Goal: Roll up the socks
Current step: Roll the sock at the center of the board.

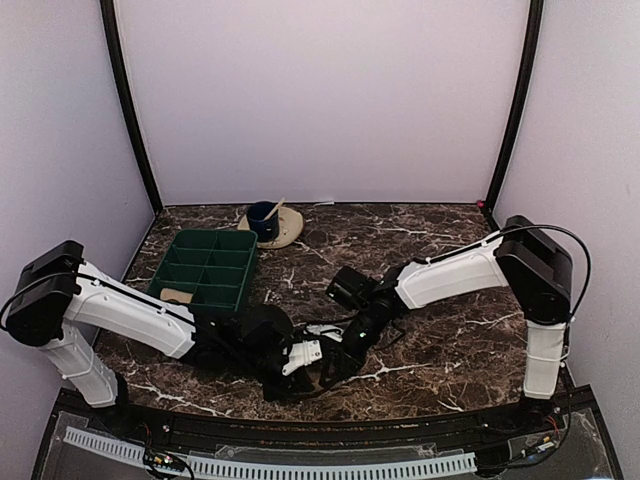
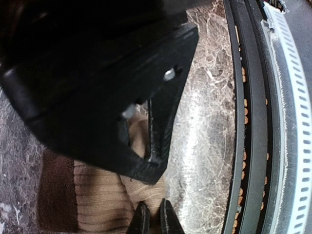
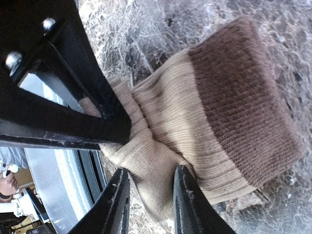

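A tan ribbed sock (image 3: 195, 102) with a dark brown cuff (image 3: 243, 92) lies flat on the marble table, its toe end bunched. My left gripper (image 2: 154, 205) is shut on a tan fold of that sock (image 2: 97, 195). My right gripper (image 3: 151, 171) is open, and its fingers straddle the bunched toe end. In the top view both grippers meet near the table's front middle, the left gripper (image 1: 292, 360) beside the right gripper (image 1: 335, 362), and they hide the sock. A small tan lump (image 1: 178, 294) lies in the green tray's near left compartment.
The green compartment tray (image 1: 205, 270) stands at the left middle. A beige saucer (image 1: 290, 228) with a blue cup (image 1: 263, 218) sits at the back. The table's front edge, with a black rail (image 2: 253, 122) and a white slotted strip, runs right beside the sock.
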Robot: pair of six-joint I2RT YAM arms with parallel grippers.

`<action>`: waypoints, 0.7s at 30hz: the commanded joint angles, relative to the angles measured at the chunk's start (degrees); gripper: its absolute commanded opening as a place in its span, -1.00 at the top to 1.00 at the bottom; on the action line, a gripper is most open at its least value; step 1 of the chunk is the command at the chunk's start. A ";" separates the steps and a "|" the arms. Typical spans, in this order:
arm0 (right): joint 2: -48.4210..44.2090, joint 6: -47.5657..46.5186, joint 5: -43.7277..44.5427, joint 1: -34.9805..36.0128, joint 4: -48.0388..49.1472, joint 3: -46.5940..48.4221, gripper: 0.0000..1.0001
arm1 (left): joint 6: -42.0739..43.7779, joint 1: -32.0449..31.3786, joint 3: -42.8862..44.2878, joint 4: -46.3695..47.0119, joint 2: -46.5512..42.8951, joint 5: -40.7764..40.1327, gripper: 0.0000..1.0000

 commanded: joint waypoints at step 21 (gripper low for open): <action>-8.13 6.57 8.61 -2.10 6.99 -11.09 0.24 | -0.53 10.52 8.44 -13.37 7.92 20.46 1.00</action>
